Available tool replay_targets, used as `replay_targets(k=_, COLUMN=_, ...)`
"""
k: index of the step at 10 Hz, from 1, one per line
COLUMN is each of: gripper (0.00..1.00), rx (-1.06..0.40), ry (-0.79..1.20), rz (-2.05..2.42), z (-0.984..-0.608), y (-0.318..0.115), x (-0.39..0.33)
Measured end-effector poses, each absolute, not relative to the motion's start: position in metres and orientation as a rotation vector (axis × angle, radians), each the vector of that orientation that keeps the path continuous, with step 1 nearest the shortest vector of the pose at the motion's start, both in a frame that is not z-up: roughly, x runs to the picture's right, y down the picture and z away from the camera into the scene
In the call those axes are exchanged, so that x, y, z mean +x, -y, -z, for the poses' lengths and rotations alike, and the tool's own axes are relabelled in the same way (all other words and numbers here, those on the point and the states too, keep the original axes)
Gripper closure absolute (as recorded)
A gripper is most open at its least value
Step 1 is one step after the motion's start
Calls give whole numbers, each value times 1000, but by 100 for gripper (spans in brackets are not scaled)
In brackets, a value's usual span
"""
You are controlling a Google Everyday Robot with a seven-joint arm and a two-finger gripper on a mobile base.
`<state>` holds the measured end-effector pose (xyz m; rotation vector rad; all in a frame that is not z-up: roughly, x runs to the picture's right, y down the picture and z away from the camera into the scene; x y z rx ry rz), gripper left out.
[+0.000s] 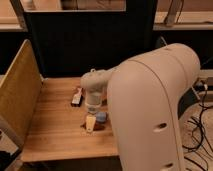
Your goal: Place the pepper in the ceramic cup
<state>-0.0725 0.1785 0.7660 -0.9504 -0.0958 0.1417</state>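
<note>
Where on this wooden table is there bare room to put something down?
The broad left stretch of the table, between the side panel and the gripper, is bare. So is the front strip. It is crowded mid-table: the gripper hangs there, a dark object behind it, a blue thing beside it.

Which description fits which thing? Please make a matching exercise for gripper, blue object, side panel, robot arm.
1 gripper
2 blue object
3 side panel
4 robot arm

a white, fills the right foreground
b upright, left edge of the table
c open, low over the table
d on the table, beside the gripper

Pairs: 1c, 2d, 3b, 4a
</note>
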Motion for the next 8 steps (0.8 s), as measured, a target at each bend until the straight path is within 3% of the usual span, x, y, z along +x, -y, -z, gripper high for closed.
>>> replay_targets(k=8, gripper=20, rx=-1092, ry=174, rz=-172, z=-784, y=-237, x=-95)
